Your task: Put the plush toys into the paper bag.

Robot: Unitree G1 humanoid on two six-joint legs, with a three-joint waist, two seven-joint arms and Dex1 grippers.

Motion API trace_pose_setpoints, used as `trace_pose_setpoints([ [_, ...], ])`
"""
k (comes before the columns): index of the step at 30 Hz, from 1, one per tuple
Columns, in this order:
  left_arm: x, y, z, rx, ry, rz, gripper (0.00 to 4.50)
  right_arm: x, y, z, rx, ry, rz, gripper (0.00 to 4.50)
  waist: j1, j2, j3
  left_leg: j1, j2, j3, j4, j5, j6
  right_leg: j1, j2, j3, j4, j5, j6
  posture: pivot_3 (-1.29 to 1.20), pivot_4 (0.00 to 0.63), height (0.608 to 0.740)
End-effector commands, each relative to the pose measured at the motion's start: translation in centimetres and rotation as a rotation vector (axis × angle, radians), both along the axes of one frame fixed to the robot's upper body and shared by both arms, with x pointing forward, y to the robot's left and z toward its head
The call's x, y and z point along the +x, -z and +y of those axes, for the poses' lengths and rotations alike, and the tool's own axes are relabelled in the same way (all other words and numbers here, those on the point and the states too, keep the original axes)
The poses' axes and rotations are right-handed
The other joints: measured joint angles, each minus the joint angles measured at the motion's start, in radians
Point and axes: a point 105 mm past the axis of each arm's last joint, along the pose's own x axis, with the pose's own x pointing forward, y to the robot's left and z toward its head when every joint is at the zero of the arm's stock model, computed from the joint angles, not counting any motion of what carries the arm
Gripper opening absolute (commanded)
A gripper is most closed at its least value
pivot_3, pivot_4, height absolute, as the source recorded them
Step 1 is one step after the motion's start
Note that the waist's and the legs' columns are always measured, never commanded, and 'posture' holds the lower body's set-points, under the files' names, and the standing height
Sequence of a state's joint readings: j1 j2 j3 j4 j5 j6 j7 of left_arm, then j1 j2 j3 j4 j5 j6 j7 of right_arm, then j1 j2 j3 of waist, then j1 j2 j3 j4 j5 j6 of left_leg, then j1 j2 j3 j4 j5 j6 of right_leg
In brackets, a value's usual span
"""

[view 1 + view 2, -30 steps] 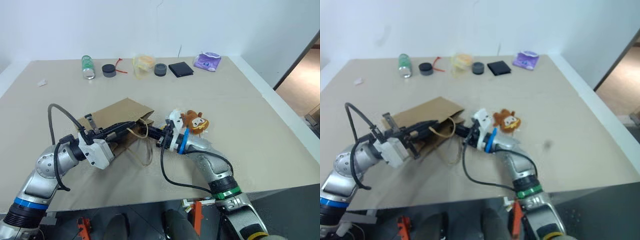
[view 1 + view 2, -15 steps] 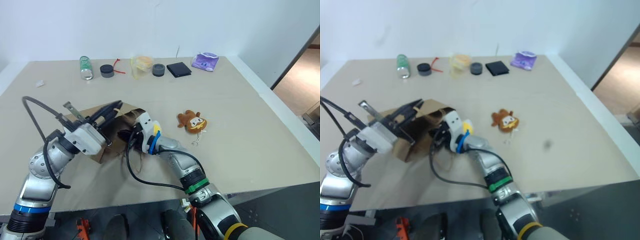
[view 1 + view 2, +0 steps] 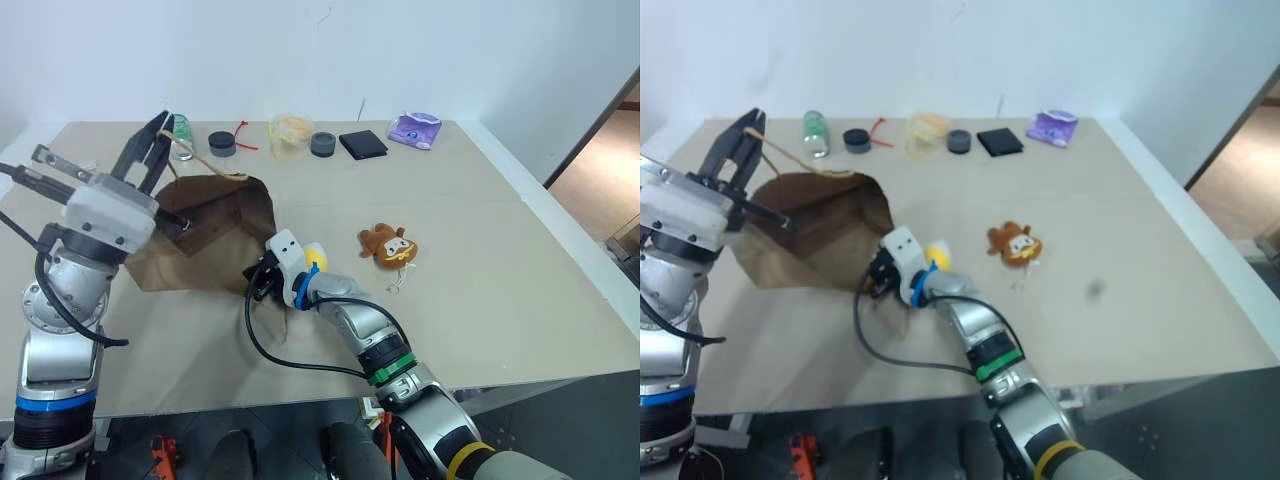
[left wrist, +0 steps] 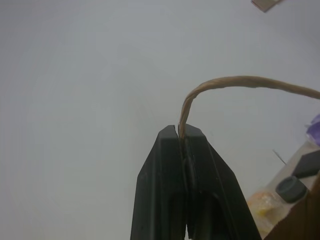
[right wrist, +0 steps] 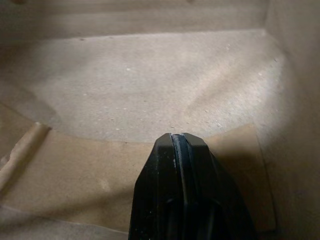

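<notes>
Meanwhile, left gripper (image 4: 182, 134) pinches paper bag (image 3: 215, 235) handle aloft; right gripper (image 5: 181, 137), fingers pressed together, reaches inside bag; monkey plush (image 3: 388, 245) mid-table.

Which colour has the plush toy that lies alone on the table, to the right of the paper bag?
Brown with a tan face: the monkey plush, clearest in the left eye view.

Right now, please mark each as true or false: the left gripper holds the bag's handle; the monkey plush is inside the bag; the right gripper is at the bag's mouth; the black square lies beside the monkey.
1. The left gripper is shut on the paper bag's handle. True.
2. The monkey plush is inside the bag. False: it lies on the table, right of the bag.
3. The right gripper is at the bag's mouth, shut. True.
4. The black square lies beside the monkey. False: it is at the far edge.
</notes>
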State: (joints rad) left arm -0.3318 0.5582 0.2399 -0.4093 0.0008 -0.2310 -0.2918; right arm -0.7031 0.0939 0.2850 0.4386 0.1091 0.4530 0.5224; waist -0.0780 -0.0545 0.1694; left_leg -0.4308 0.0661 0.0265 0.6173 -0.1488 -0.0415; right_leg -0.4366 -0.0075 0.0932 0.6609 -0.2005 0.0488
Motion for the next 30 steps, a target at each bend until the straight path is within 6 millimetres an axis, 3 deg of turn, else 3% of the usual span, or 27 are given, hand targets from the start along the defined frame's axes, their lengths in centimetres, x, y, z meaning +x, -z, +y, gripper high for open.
trace_pose_setpoints([
  [1,-1.4,-1.7,-0.1,0.002,-0.007,-0.092,0.0,0.2,2.9,-1.7,-0.068,0.057,0.091,0.07,0.0,0.0,0.0,0.0,0.0,0.0,0.0,0.0,0.0,0.0,0.0,0.0,0.0,0.0,0.0,0.0,0.15,0.74],
  [4,-0.8,0.3,-0.3,0.009,0.013,-0.011,0.0,0.3,0.9,-1.5,0.013,0.03,0.014,0.07,0.0,0.0,0.0,0.0,0.0,0.0,0.0,0.0,0.001,0.0,0.0,-0.001,0.0,0.0,0.0,0.0,0.15,0.74],
  [6,-0.4,2.7,-0.5,0.036,0.021,0.066,0.0,-0.4,-1.9,-1.4,0.114,-0.049,-0.081,0.07,0.0,0.0,0.0,0.0,0.0,0.0,0.0,0.0,0.001,0.0,0.0,-0.001,-0.001,0.0,0.0,0.0,0.15,0.74],
  [7,-0.4,3.7,-0.5,0.042,0.025,0.096,0.0,-0.8,-3.2,-1.7,0.155,-0.092,-0.117,0.34,0.0,0.0,0.0,-0.001,0.0,-0.001,0.0,0.0,0.001,-0.001,0.0,-0.001,-0.001,0.0,0.0,0.0,0.15,0.74],
  [8,-0.4,4.4,-0.4,0.045,0.029,0.118,0.0,-1.4,-4.2,-2.1,0.185,-0.135,-0.137,0.34,0.0,0.001,0.0,-0.001,0.0,-0.001,0.0,0.0,0.001,-0.001,0.0,-0.001,-0.001,0.0,0.0,0.0,0.15,0.74],
  [9,-0.4,4.9,-0.4,0.047,0.033,0.134,0.0,-1.9,-5.1,-2.6,0.212,-0.164,-0.158,0.76,0.0,0.001,0.0,-0.002,0.0,0.0,-0.001,0.0,0.001,-0.001,0.0,-0.001,-0.003,0.0,0.0,0.0,0.15,0.74],
  [10,-0.5,5.2,-0.4,0.049,0.036,0.144,0.0,-2.2,-6.2,-3.2,0.251,-0.18,-0.175,0.84,0.001,0.001,0.001,-0.003,0.0,0.0,-0.001,0.0,0.001,-0.001,-0.001,-0.001,-0.004,0.0,0.0,0.0,0.15,0.74],
  [11,-0.5,5.4,-0.4,0.051,0.038,0.152,0.0,-2.4,-7.0,-3.7,0.283,-0.193,-0.185,1.27,0.003,0.001,0.001,-0.005,0.0,0.0,-0.001,0.001,0.001,-0.002,-0.001,-0.002,-0.005,0.0,0.0,0.0,0.15,0.74],
  [12,-0.5,5.7,-0.3,0.056,0.039,0.159,0.0,-2.8,-7.8,-4.5,0.296,-0.214,-0.201,1.98,0.003,0.001,0.001,-0.009,0.001,0.0,-0.001,0.001,0.001,-0.005,-0.002,-0.003,-0.007,0.0,0.0,0.0,0.15,0.74],
  [14,-0.6,6.1,-0.3,0.063,0.04,0.165,0.0,-3.5,-8.8,-6.0,0.302,-0.246,-0.217,2.49,0.003,0.002,0.001,-0.009,0.002,0.0,-0.001,0.001,0.001,-0.005,-0.002,-0.005,-0.008,0.0,0.0,0.0,0.15,0.74],
  [15,-0.6,6.2,-0.2,0.062,0.04,0.166,0.0,-4.0,-9.4,-6.8,0.306,-0.264,-0.22,3.02,0.003,0.002,0.001,-0.009,0.002,0.0,-0.002,0.001,0.001,-0.005,-0.002,-0.005,-0.008,0.0,0.0,0.0,0.15,0.74],
  [18,-0.7,6.2,-0.2,0.06,0.043,0.166,0.0,-4.1,-11.2,-9.3,0.321,-0.25,-0.211,3.93,0.003,0.002,0.002,-0.008,0.002,0.0,-0.008,0.001,0.001,-0.005,-0.002,-0.006,-0.01,-0.002,-0.002,0.0,0.15,0.74],
  [19,-0.7,6.2,-0.2,0.06,0.044,0.165,0.0,-3.7,-11.2,-10.2,0.283,-0.221,-0.201,4.37,0.004,0.002,0.002,-0.008,0.002,0.0,-0.009,0.001,0.001,-0.005,-0.002,-0.006,-0.011,-0.002,-0.003,0.0,0.15,0.74],
  [20,-0.8,6.1,-0.2,0.061,0.045,0.163,0.0,-3.3,-10.9,-10.8,0.244,-0.194,-0.19,4.45,0.004,0.002,0.002,-0.008,0.002,0.0,-0.01,0.001,0.001,-0.005,-0.002,-0.007,-0.012,-0.003,-0.003,0.0,0.15,0.74],
  [25,-0.9,5.5,-0.2,0.063,0.047,0.145,0.0,-1.0,-7.5,-14.3,-0.007,-0.025,-0.075,4.45,0.003,0.003,0.002,-0.007,0.002,0.0,-0.014,0.001,0.001,-0.006,-0.002,-0.007,-0.012,-0.004,-0.004,0.0,0.15,0.74],
  [30,-1.2,4.4,-0.4,0.061,0.06,0.115,0.0,-1.3,-4.1,-14.5,-0.11,0.001,0.083,4.45,0.003,0.002,0.002,-0.007,0.002,0.0,-0.014,0.001,0.001,-0.006,-0.001,-0.006,-0.012,-0.004,-0.004,0.0,0.15,0.74],
])
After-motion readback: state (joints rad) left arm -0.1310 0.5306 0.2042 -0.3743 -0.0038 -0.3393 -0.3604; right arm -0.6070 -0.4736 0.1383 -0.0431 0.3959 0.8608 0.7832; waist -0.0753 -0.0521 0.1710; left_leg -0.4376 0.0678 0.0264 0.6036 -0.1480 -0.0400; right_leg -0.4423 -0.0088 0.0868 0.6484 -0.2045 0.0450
